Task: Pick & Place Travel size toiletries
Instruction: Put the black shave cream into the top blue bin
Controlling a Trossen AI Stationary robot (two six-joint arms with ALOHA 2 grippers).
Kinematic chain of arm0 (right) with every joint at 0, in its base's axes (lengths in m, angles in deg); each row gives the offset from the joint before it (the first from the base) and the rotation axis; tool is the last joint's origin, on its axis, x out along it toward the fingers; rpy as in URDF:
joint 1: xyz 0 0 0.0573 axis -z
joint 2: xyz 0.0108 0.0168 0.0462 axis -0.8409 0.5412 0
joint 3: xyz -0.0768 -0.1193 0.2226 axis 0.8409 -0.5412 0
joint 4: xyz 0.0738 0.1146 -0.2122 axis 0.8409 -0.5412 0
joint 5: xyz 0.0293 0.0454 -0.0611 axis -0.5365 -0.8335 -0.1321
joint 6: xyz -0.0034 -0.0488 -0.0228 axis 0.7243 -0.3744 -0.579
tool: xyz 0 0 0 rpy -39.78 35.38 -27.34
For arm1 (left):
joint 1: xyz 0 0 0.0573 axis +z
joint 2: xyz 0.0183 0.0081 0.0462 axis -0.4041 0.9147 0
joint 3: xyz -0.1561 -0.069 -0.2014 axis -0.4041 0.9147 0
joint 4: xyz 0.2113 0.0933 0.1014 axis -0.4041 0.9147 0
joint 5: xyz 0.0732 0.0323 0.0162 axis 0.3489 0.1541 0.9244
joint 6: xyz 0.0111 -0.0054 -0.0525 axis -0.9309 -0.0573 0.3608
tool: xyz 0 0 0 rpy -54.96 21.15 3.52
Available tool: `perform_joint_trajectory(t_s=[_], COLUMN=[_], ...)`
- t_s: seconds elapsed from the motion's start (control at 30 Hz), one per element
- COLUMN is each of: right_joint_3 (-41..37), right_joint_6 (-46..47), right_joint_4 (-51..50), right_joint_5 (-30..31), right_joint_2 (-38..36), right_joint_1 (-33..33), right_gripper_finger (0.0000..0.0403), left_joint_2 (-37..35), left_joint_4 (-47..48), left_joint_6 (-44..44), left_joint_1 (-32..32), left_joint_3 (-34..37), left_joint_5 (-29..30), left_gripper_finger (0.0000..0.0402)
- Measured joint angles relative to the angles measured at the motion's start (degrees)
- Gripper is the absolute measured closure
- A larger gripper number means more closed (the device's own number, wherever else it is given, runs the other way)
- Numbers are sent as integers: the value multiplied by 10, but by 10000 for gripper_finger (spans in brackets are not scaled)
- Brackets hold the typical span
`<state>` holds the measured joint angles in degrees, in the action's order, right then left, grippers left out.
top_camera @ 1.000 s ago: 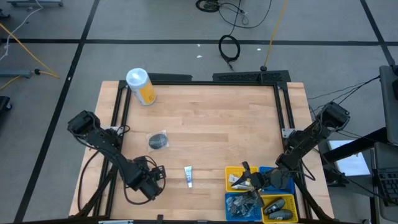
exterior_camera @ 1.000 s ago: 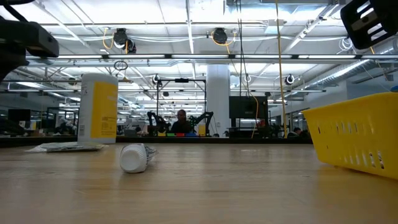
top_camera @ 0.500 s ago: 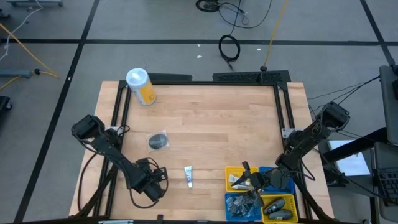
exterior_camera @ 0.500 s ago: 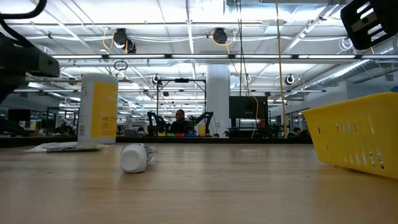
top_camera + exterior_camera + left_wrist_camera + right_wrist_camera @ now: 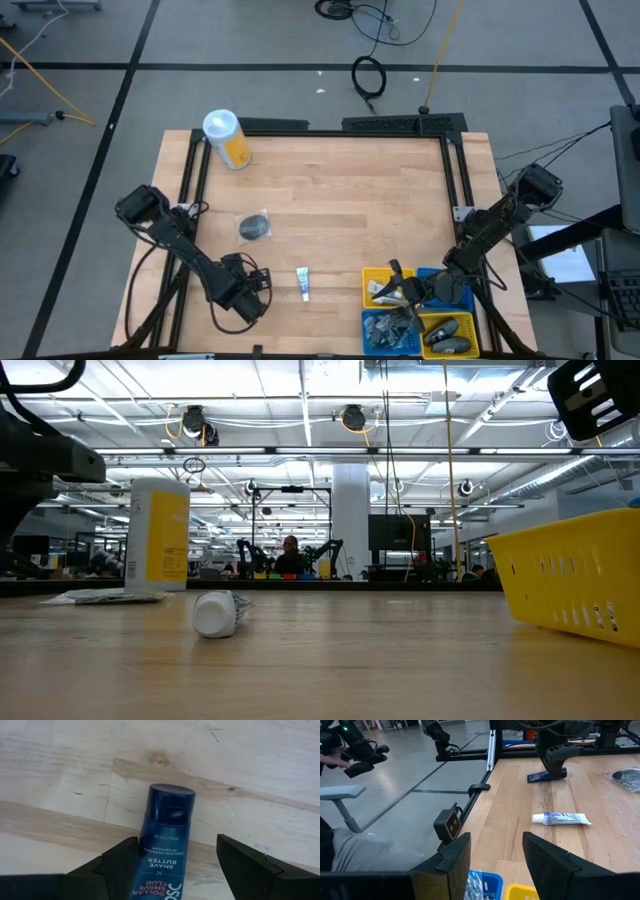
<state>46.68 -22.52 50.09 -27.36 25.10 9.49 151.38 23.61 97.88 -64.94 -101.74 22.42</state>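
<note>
The canister (image 5: 227, 139), yellow with a white lid, stands at the table's (image 5: 340, 190) far left corner; in the low view it stands upright (image 5: 158, 533). The yellow bin (image 5: 387, 285) sits across the table from the canister, at the near right, with the blue bin (image 5: 447, 283) just beside it (farther from the canister). A coiled cable (image 5: 368, 76) lies on the floor beyond the table.

Two dark, matte arms are seen, each built of rounded joint housings linked by slim black segments. Black cables are looped beside the left arm's base. Each tool, left (image 5: 172, 870) and right (image 5: 495, 865), is ended by broad, angular black fingers.
</note>
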Motion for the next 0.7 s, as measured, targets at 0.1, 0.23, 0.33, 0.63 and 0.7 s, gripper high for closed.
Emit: perform_joint_trajectory(t_s=[0.1,0.23,0.33,0.63,0.7], right_joint_3=[0,0,0,0,0], right_joint_6=[0,0,0,0,0], right_joint_4=[0,0,0,0,0], right_joint_5=[0,0,0,0,0], right_joint_2=[0,0,0,0,0], right_joint_1=[0,0,0,0,0], right_gripper_finger=[231,231,231,231,232], left_joint_2=[0,0,0,0,0], left_joint_4=[0,0,0,4,5], left_joint_6=[-1,-14,-18,-131,-165], left_joint_1=[5,12,15,20,20], left_joint_3=[0,0,0,0,0], left_joint_5=[0,0,0,53,65], left_gripper_finger=[135,135,135,135,135])
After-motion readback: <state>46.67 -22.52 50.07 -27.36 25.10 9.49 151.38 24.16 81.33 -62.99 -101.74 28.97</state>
